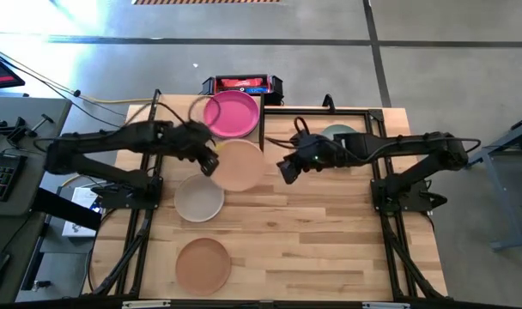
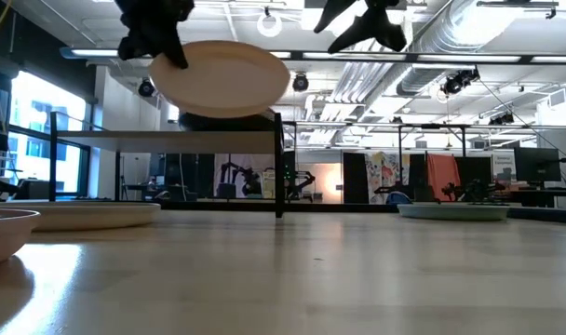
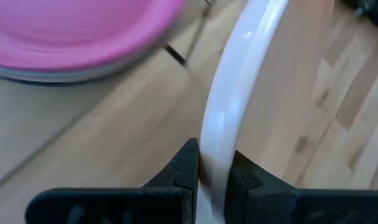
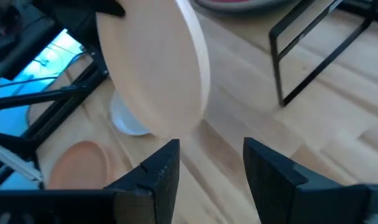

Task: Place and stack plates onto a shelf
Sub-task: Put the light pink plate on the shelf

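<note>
The left gripper (image 1: 211,163) pinches the rim of a round, matte peach plate (image 1: 239,165), held in the air just near of the light wood shelf with its thin black frame (image 2: 171,140), where a round magenta plate (image 1: 231,114) already lies. The right gripper (image 1: 288,169), fingers spread and empty, waits to the plate's right. Best to level the plate, carry it far over the magenta one, then lower before letting go.
</note>
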{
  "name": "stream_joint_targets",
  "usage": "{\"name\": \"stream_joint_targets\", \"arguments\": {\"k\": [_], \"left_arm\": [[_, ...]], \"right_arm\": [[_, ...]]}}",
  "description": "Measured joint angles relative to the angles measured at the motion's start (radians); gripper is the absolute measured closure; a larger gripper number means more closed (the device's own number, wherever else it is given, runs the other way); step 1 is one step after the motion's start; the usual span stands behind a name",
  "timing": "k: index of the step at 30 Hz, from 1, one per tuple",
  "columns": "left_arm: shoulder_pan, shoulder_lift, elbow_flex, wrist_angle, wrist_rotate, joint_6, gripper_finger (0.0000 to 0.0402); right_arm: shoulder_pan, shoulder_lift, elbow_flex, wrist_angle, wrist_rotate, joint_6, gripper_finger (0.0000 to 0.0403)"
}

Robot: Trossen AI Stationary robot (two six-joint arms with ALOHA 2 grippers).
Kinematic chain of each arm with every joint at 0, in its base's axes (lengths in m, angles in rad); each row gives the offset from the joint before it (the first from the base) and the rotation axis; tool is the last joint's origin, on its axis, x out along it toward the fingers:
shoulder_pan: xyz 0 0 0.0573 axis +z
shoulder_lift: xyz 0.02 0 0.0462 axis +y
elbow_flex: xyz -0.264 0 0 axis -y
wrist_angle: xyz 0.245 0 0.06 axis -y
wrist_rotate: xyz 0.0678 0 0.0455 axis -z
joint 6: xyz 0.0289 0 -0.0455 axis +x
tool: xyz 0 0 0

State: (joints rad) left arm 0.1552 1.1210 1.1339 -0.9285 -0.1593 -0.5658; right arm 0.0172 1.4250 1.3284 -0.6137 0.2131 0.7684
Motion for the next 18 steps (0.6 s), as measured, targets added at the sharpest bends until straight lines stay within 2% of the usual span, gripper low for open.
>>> {"name": "stream_joint_targets", "arguments": {"k": [6,18], "left_arm": [[0.119,-0.109,0.0,-0.007,-0.004,0.002,0.0375],[0.4,-0.244,0.0,-0.063,-0.121,0.001,0.0374]], "right_arm": [[-0.062,0.0,0.0,-0.002,-0.005,-0.098,0.0246],[-0.222,0.0,0.0,-0.002,-0.035,-0.28,0.0245]]}}
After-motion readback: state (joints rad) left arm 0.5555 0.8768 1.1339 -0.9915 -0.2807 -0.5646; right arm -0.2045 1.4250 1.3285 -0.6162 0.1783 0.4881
